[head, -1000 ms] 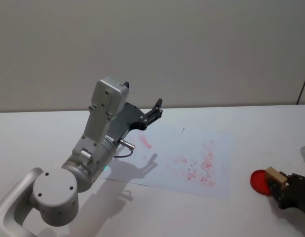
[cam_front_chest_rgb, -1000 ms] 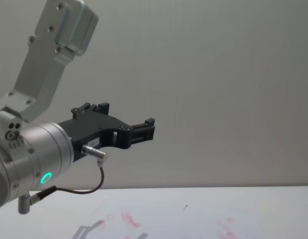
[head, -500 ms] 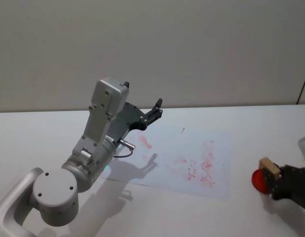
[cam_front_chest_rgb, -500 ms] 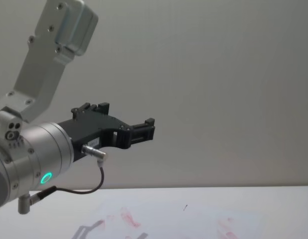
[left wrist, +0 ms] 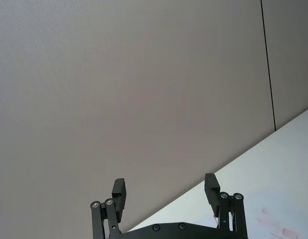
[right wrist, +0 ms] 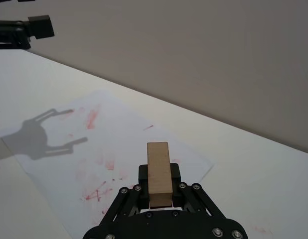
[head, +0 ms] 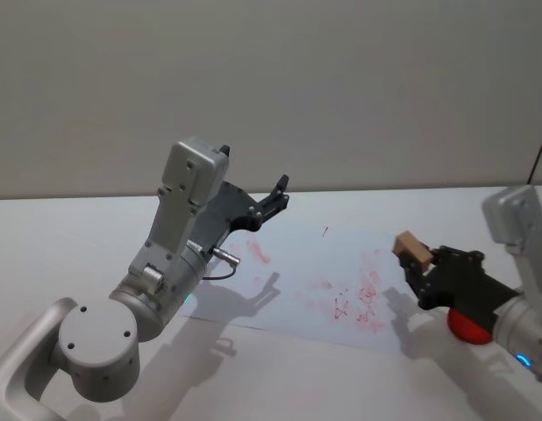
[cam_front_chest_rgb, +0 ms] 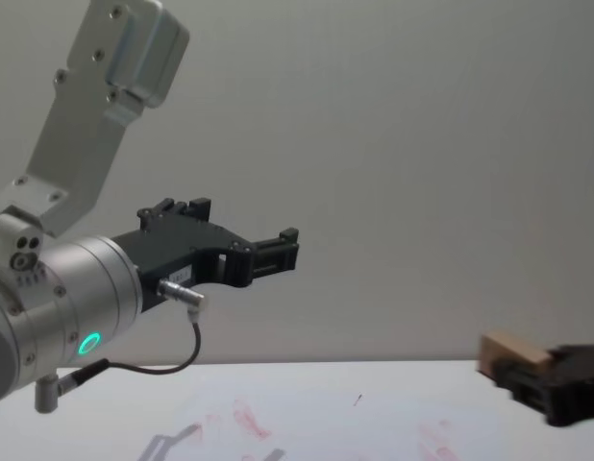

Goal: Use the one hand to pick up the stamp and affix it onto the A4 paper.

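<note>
The right gripper (head: 417, 265) is clamped on the stamp (head: 411, 249), with a black finger pressed against each of its long sides. In the right wrist view the stamp (right wrist: 158, 172) sticks out past the fingertips, its pale wooden face plain to see. It hangs by the right edge of the paper (head: 306, 256). In the chest view the stamp (cam_front_chest_rgb: 513, 351) sits clear above the worktop, so it seems to be off the sheet, though the gap under it is hard to judge. A shadow lies on the paper's right edge below it.

The paper lies flat on the white worktop (head: 78, 237), towards its far edge, with smudgy red marks across its middle and right part. A red pad (head: 465, 325) rests on the worktop off the paper's near right corner, partly hidden behind the right gripper's body.

The left gripper (head: 276, 195) is raised over the paper's far left corner, pointing at the wall. In the left wrist view the left gripper (left wrist: 164, 189) has its fingers spread wide apart with nothing between them. Its shadow falls on the left edge of the sheet.
</note>
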Action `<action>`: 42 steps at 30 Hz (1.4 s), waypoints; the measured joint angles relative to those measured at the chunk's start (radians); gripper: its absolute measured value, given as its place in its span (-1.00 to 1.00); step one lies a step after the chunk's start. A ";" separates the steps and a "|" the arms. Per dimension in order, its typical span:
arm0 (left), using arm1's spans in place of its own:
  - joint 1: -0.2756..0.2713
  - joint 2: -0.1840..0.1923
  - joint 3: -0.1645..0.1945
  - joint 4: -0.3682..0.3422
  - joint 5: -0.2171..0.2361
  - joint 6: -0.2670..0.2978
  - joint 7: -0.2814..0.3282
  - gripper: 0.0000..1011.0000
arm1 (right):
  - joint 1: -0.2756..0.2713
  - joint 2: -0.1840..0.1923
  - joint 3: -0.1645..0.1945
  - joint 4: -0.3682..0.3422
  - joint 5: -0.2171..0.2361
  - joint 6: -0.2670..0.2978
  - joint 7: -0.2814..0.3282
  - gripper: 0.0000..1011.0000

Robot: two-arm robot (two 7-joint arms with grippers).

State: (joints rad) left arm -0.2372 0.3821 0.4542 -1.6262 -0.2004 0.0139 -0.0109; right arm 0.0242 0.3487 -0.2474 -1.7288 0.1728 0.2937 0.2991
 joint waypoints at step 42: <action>0.000 0.000 0.000 0.000 0.000 0.000 0.000 0.98 | 0.108 -0.154 -0.115 0.221 -0.156 0.121 -0.036 -0.57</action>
State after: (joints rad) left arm -0.2372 0.3821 0.4542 -1.6262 -0.2004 0.0139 -0.0109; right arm 0.1326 0.1947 -0.3624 -1.5074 0.0164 0.4144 0.2635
